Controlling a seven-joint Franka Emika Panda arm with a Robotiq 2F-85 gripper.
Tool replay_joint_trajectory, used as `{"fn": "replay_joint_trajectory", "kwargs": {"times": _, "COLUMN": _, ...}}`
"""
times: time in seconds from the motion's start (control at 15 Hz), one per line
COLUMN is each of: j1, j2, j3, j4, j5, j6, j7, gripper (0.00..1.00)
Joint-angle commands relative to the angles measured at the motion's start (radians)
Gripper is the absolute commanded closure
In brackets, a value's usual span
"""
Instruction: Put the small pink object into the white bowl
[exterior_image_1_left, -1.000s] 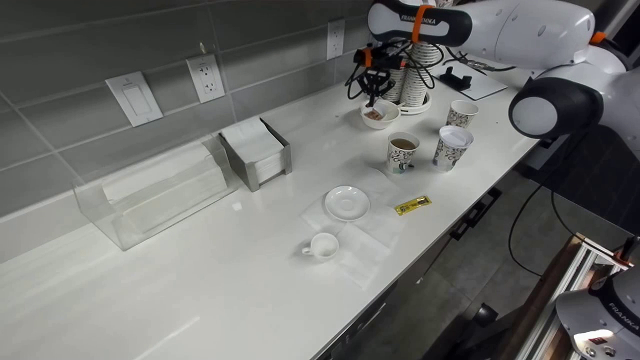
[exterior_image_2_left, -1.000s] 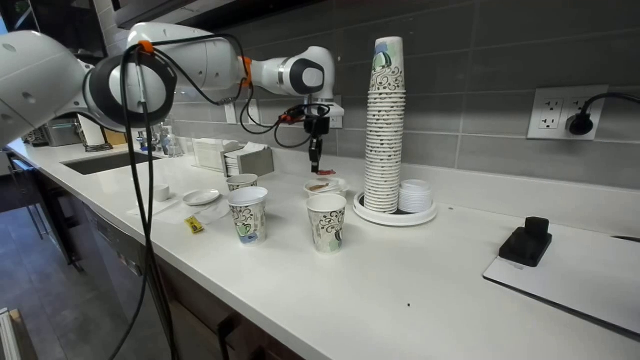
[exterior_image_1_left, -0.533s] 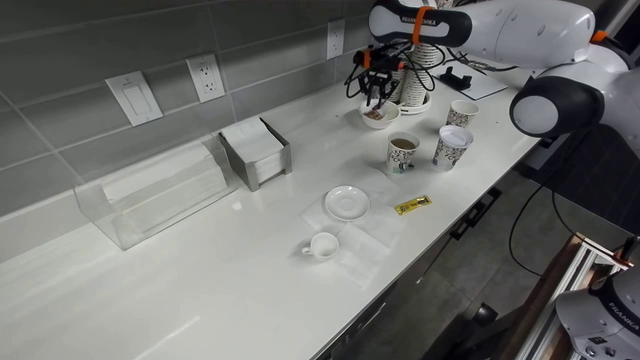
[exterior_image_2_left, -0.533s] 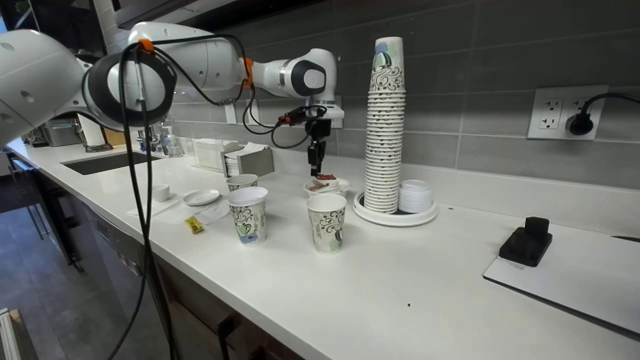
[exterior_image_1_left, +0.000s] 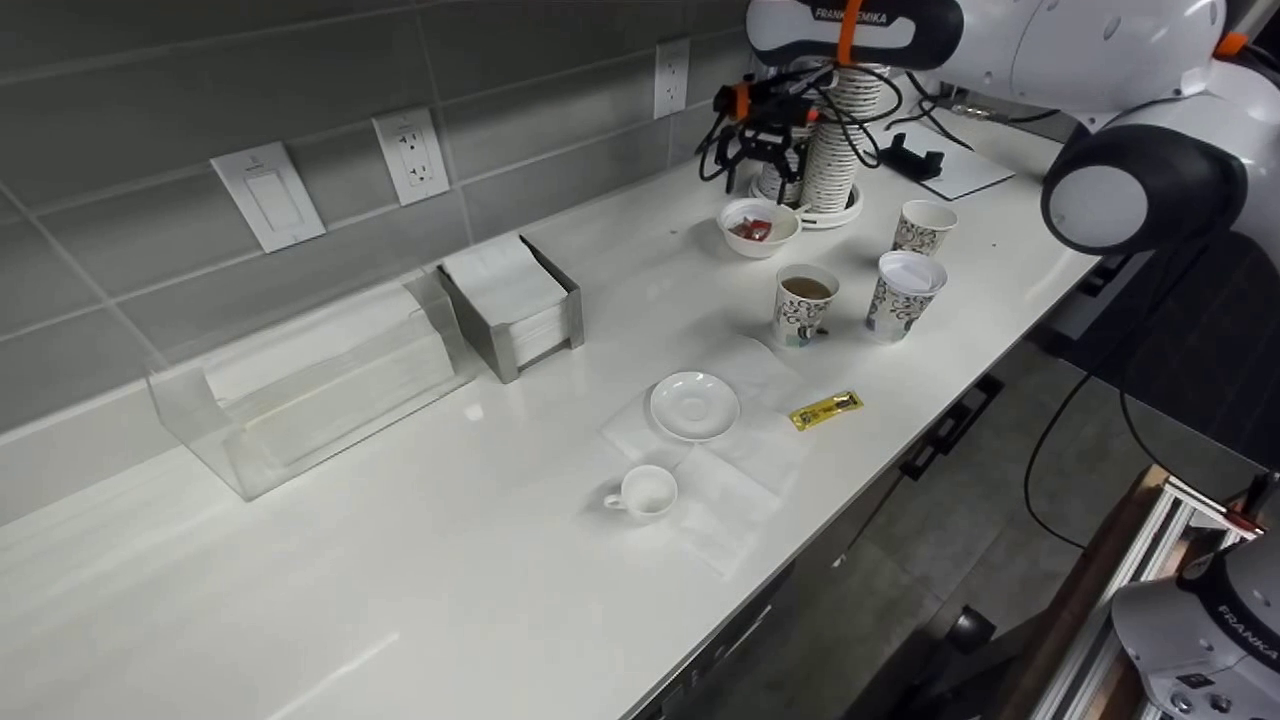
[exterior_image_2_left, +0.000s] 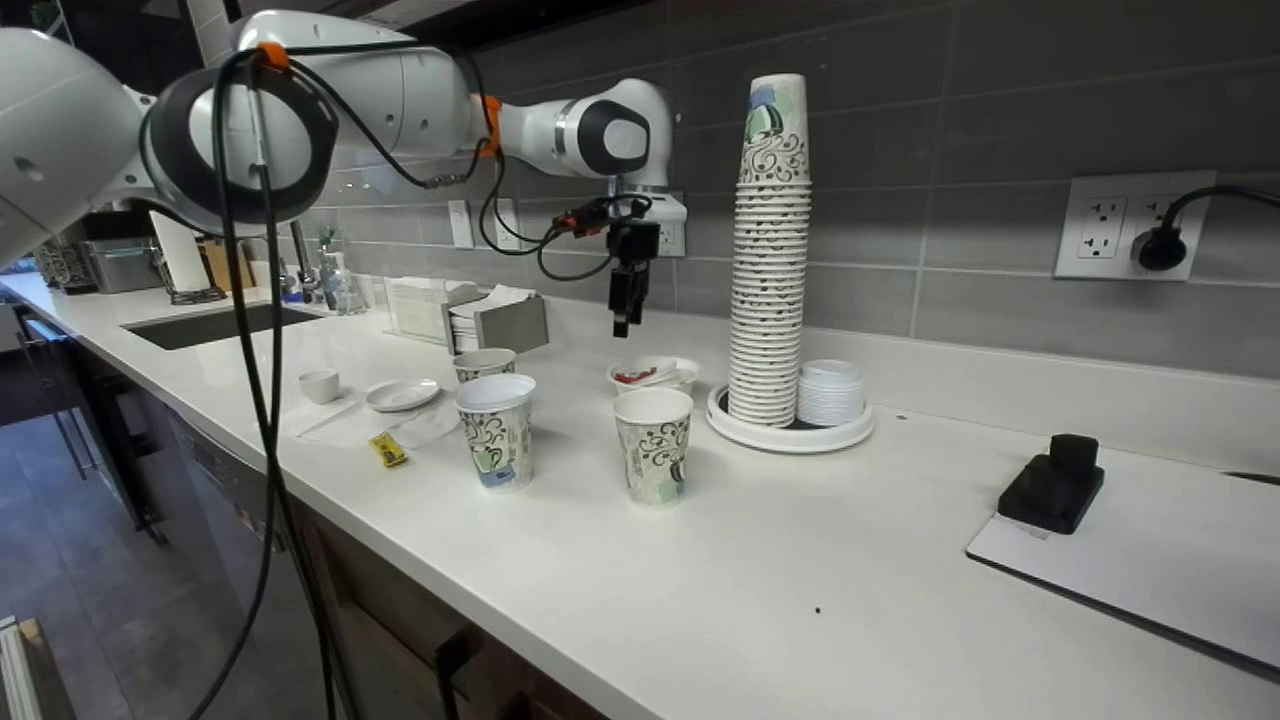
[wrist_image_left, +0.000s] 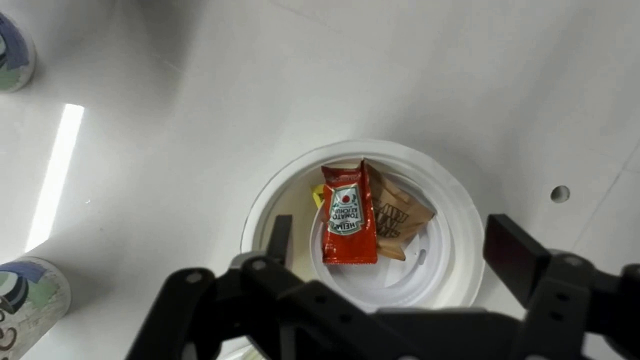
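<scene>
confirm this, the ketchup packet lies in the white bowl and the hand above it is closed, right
Not quite: the wrist view shows the hand open, not closed. The ketchup packet does lie in the white bowl below.

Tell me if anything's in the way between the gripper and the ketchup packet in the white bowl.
Nothing visible is. The gripper hangs open above the white bowl, and the ketchup packet lies uncovered inside it.
</scene>
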Motion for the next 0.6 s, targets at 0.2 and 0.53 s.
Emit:
{"fn": "replay_joint_trajectory", "kwargs": {"times": 0.2, "j1": 0.016, "j2": -0.192, "j3": 0.004, "j4": -0.324, "j5": -0.026, "j6": 0.169, "j7": -0.295, "gripper": 0.00}}
{"fn": "replay_joint_trajectory", "kwargs": {"times": 0.53, "j1": 0.030, "j2": -0.300, "j3": 0.009, "j4": -0.532, "j5": -0.014, "j6": 0.412, "j7": -0.520, "gripper": 0.00}}
